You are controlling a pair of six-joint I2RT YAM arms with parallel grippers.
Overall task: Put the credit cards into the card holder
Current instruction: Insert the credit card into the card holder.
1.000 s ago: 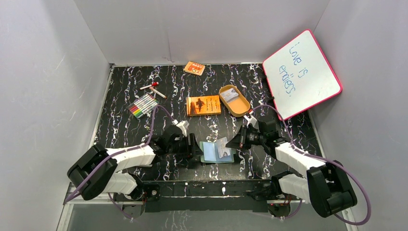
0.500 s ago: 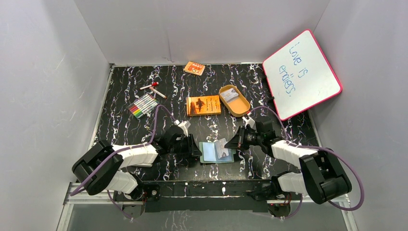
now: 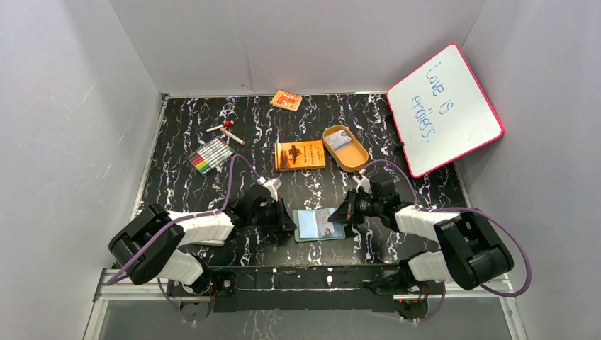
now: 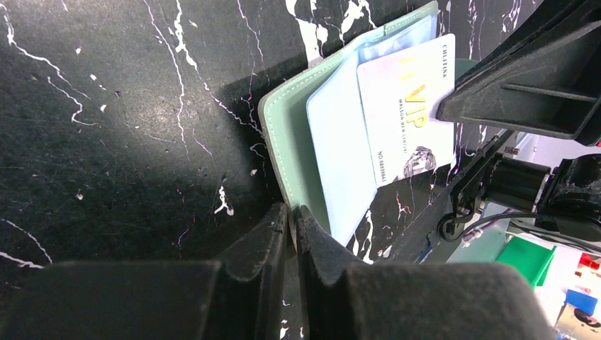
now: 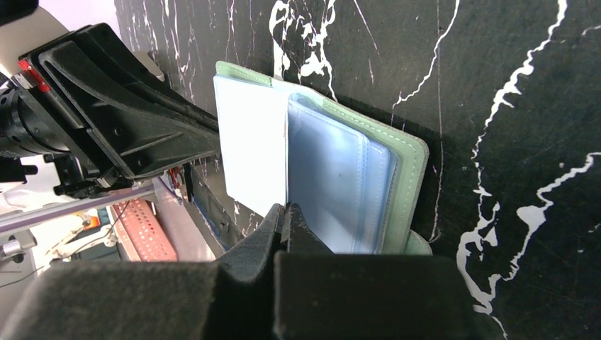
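Observation:
The grey-green card holder (image 3: 308,225) lies open near the table's front edge, its pale blue and clear pockets (image 5: 340,184) facing up. My left gripper (image 3: 289,223) is shut on the left edge of its green cover (image 4: 298,142), the fingertips (image 4: 276,219) pinching the cover. My right gripper (image 3: 340,214) is shut on a white credit card (image 3: 327,221) and holds it tilted over the holder's pockets. Gold VIP lettering shows on the credit card (image 4: 407,106) in the left wrist view. The right wrist view shows its blank back (image 5: 251,156).
An orange book (image 3: 300,155) and a tan oval tin (image 3: 345,148) with something pale inside lie behind the holder. A pack of markers (image 3: 211,154) and a red-capped marker (image 3: 225,131) sit at the back left. A small orange box (image 3: 286,100) is by the rear wall, and a whiteboard (image 3: 444,108) leans at the right.
My left gripper has closed on the holder's left edge. My right gripper has moved down a little, bringing the card closer to the pockets.

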